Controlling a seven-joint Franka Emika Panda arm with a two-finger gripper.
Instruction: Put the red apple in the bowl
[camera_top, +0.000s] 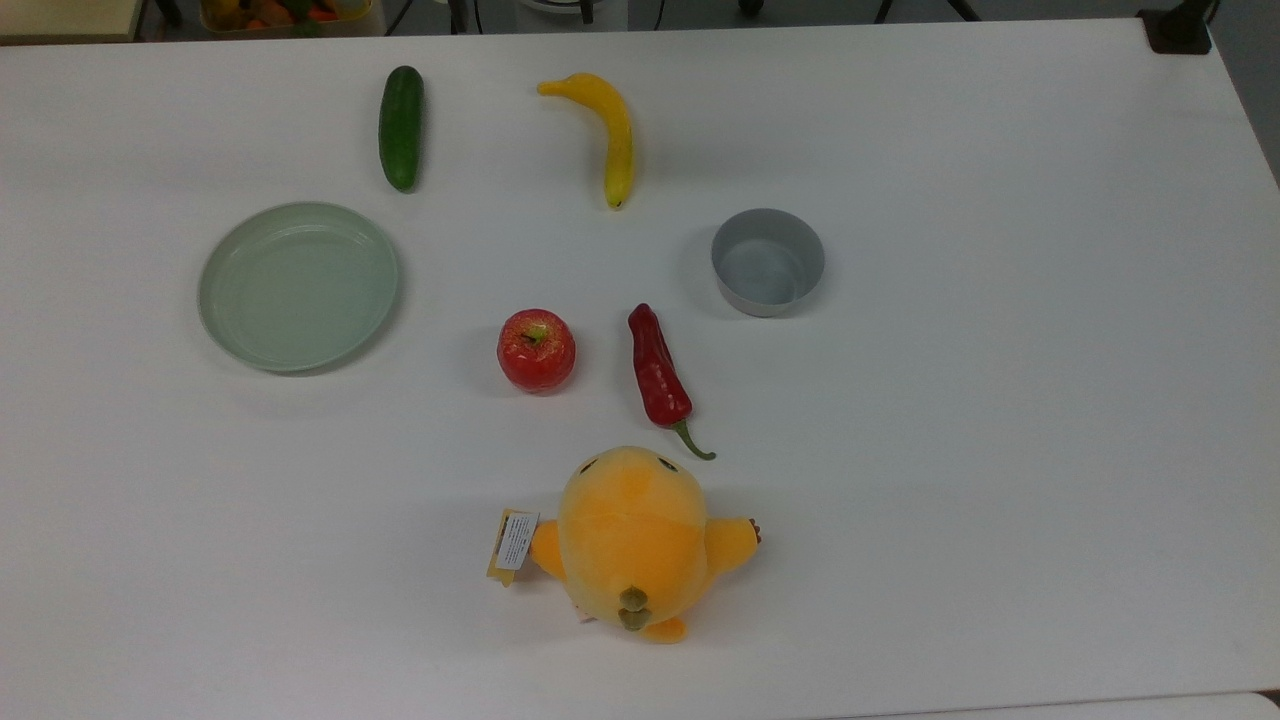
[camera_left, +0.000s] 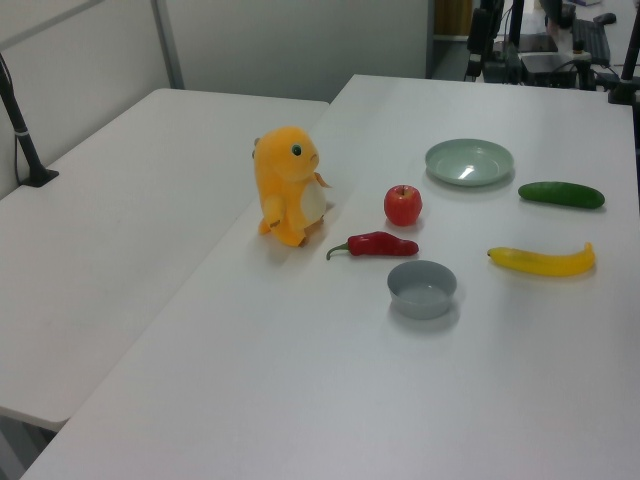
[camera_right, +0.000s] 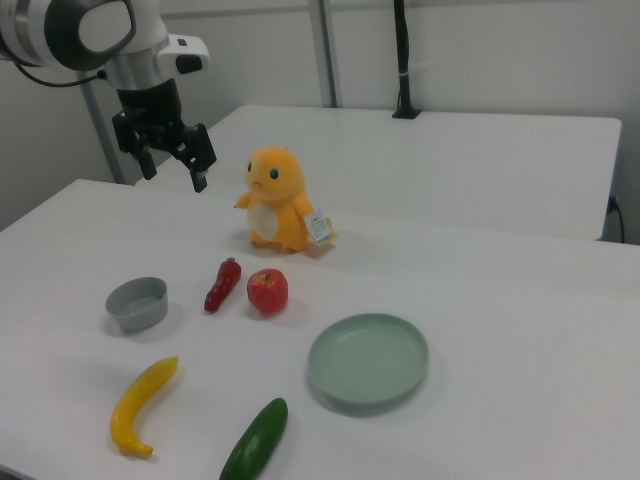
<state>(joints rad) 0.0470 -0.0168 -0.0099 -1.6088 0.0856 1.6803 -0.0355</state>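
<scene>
In the top view, the red apple (camera_top: 536, 350) sits on the white desk (camera_top: 1000, 450), near the middle. A red chili (camera_top: 658, 372) lies just to the apple's right in the top view, not touching it. The grey bowl (camera_top: 768, 261) stands up and to the right of the chili and has nothing in it. A pale green plate (camera_top: 298, 286) lies well to the apple's left in the top view. A cucumber (camera_top: 401, 127) and a banana (camera_top: 607, 131) lie near the far edge. A yellow plush toy (camera_top: 632, 540) stands below the apple. In the left view, the apple (camera_left: 403, 205) sits between the plush toy (camera_left: 288, 199) and the plate (camera_left: 469, 161), and the bowl (camera_left: 422, 288) stands nearer the camera, just past the chili (camera_left: 376, 244). In the right view, the pincer (camera_right: 171, 163) hangs high in the air, with its two fingers spread apart and holding nothing. It is above the desk (camera_right: 520, 330), well apart from the apple (camera_right: 267, 290) and the bowl (camera_right: 137, 303).
</scene>
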